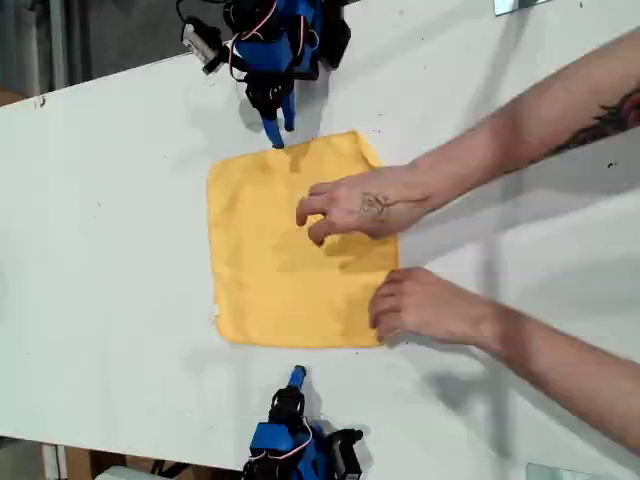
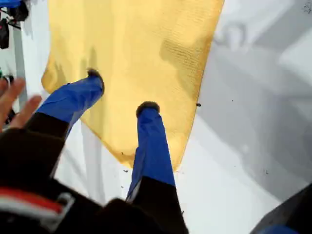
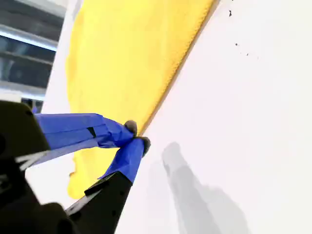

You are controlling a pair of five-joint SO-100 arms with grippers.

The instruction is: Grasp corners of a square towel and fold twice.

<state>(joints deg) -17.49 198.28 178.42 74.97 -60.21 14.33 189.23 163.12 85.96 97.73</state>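
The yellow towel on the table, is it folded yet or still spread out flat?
Spread flat, unfolded. The square towel lies as one square layer on the table, with no doubled edges showing, while a person's hand presses on it.

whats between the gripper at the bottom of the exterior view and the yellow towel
Only a bare strip of white table: the gripper stops short of the square towel, as the exterior view shows.

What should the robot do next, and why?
Probably wait, keeping both arms still. A person has one hand curled over the soft yellow-orange square towel and the other hand at its corner. My first hand is open over the towel's edge; my second hand is shut beside the towel. Grabbing now might pinch fingers.
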